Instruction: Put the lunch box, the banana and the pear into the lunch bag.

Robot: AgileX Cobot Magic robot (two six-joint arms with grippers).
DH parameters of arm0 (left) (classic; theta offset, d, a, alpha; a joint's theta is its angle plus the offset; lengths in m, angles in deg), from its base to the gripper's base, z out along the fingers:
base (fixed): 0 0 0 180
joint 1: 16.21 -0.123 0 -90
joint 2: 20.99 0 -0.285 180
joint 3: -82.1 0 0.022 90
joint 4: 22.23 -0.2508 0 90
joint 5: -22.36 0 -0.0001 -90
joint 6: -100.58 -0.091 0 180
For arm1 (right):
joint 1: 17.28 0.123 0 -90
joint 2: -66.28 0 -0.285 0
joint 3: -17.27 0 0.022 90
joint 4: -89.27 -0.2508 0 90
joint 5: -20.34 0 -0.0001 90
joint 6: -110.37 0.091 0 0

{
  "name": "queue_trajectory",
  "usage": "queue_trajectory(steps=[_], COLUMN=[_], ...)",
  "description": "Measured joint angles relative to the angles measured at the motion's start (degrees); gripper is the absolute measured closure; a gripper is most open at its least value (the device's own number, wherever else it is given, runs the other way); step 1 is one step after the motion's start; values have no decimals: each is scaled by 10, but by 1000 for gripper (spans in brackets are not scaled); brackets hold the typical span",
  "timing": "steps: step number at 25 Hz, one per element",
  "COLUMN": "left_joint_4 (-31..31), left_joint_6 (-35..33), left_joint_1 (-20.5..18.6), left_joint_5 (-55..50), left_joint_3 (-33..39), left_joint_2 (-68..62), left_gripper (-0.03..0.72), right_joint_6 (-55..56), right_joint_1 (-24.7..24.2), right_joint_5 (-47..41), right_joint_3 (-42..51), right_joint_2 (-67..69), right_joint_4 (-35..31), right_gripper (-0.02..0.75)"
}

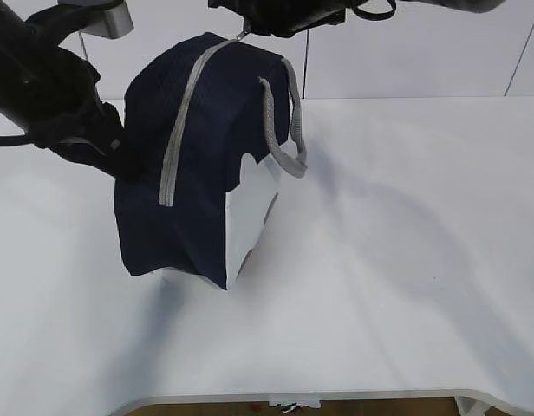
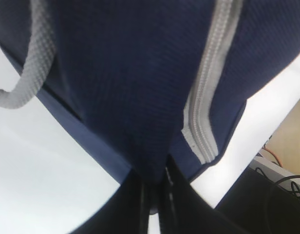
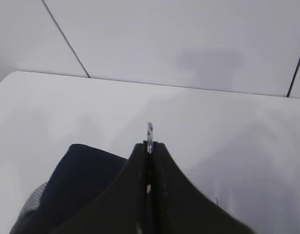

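Pinching a small metal zipper pull [image 3: 149, 132] between closed black fingers, the right gripper [image 3: 149, 146] sits at the very top of the boxy navy-blue fabric lunch bag [image 1: 206, 130]; only the tab's tip shows above the jaws in the right wrist view. The left gripper [image 2: 157, 187] is clamped together on a fold of the bag's navy cloth near the lower end of the grey zipper [image 2: 204, 97], bracing the bag from its left side. Between the two grips the bag stands tilted on the white table [image 1: 406, 260], its grey webbing handle [image 1: 284, 130] hanging loose down the front and a white side patch [image 1: 245, 217] facing the camera. The zipper looks closed along its visible run. No lunch box, banana or pear shows in any view; presumably they are inside.

To do this step well, the right arm should draw the pull along the zipper's curve rather than straight, while the left holds firm tension so the cloth does not bunch.
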Motion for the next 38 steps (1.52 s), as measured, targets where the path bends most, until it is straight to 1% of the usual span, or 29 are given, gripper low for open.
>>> queue_trajectory(steps=[6, 8, 15, 17, 18, 19, 21, 24, 26, 27, 30, 33, 38], left_joint_4=[-1, -1, 3, 7, 8, 9, 9, 7, 5, 4, 4, 4, 4], left_joint_6=[-2, -2, -2, 9, 16, 28, 59, 109, 134, 145, 166, 174, 177], left_joint_1=[0, 0, 0, 0, 0, 0, 0, 0, 0, 0, 0, 0, 0], left_joint_5=[-1, -1, -3, -4, -9, -16, -33, -58, -79, -85, -92, -92, -92], left_joint_3=[0, 0, 0, 0, 0, -1, -11, -50, -81, -98, -147, -198, -265], left_joint_2=[0, 0, 0, 0, 0, 0, 0, 0, 2, 2, 2, -18, -94], left_gripper=[691, 691, 690, 679, 664, 634, 542, 360, 290, 270, 249, 244, 243], right_joint_6=[0, 0, 0, -10, -15, -24, -40, -58, -65, -72, -85, -92, -94], right_joint_1=[-18, -24, -28, -28, -28, -28, -28, -28, -28, -28, -28, -28, -28], right_joint_5=[-55, -74, -126, -136, -140, -144, -155, -167, -171, -172, -176, -176, -174], right_joint_3=[-67, -86, -105, -106, -106, -106, -106, -106, -106, -106, -106, -106, -106], right_joint_2=[37, 48, 59, 59, 59, 59, 59, 59, 59, 59, 59, 59, 59], right_joint_4=[-42, -66, -119, -141, -151, -162, -180, -195, -203, -204, -206, -206, -206], right_gripper=[737, 737, 737, 737, 737, 737, 737, 737, 737, 737, 737, 737, 737])
